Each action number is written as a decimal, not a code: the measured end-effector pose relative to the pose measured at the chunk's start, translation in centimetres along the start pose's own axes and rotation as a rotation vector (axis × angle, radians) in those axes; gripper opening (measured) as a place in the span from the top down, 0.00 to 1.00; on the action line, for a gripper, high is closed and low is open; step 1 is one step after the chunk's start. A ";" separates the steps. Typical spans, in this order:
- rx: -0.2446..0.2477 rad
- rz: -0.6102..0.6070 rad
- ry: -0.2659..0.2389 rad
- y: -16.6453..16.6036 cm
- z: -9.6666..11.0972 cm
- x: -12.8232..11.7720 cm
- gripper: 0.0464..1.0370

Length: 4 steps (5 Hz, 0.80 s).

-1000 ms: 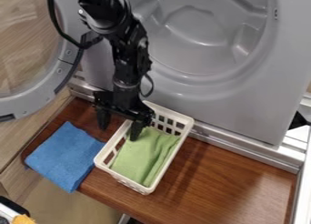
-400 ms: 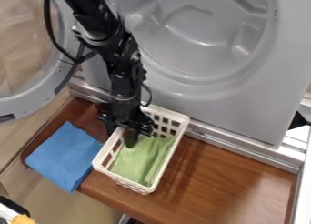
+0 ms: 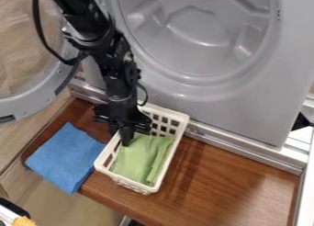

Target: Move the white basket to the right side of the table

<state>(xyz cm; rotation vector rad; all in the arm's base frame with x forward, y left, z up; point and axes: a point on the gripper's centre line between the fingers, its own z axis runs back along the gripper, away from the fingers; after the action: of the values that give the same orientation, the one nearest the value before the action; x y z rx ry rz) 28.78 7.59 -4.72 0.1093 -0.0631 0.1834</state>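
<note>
Camera view: beside the blue cloth (image 3: pixel 65 158), my pincer (image 3: pixel 120 138) grips the white plastic basket (image 3: pixel 171 151) by its cloth-side wall, likely light, stiff.

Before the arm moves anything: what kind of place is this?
Likely a laundry area, perhaps a mock-up: front-loading machine with its round door open, folded blue cloth, white plastic basket holding a green cloth.
</note>
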 end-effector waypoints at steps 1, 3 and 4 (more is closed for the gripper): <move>0.025 -0.009 0.025 -1.1 1.4 -0.2 0.94; -0.094 0.171 0.040 -3.3 5.0 -1.6 0.95; -0.176 0.274 0.088 -4.9 6.9 -3.0 0.95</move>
<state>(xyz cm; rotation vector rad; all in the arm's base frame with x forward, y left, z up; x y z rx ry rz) 26.42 1.47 1.40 -0.0836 -0.0056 0.4543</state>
